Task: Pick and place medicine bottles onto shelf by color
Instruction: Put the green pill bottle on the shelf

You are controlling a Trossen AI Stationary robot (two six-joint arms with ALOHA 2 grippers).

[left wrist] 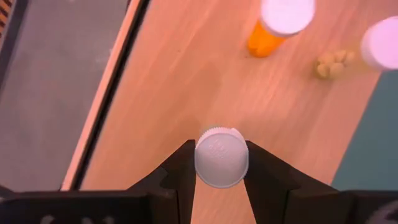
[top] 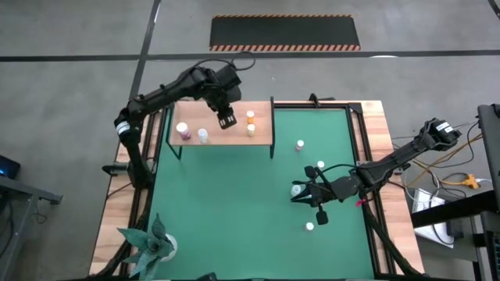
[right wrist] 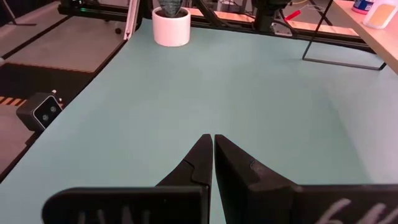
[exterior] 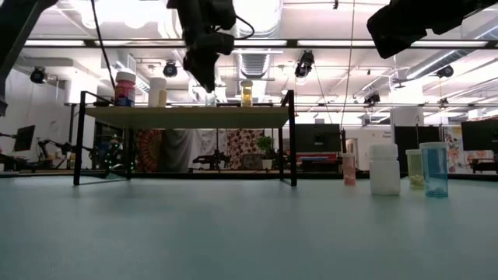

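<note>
A white-capped bottle (left wrist: 221, 156) sits below the left gripper (top: 226, 120)'s part-open fingers (left wrist: 180, 171), right on the shelf (top: 262, 134), beside an orange bottle (left wrist: 268, 37). The right gripper (top: 306, 196) hangs over the green mat (top: 234, 211), fingers pressed together, empty, bottles (top: 309, 226) nearby.

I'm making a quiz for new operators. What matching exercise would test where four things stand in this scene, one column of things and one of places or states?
Things:
1. left end effector
2. right end effector
3. orange bottle
4. paper plant

Places or states:
A. shut and empty, over the green mat
B. at the near left corner of the table
C. upright on the shelf
D. over the shelf, part open above a white-capped bottle

Pairs: 1-D, 2-A, 3-C, 4-B
</note>
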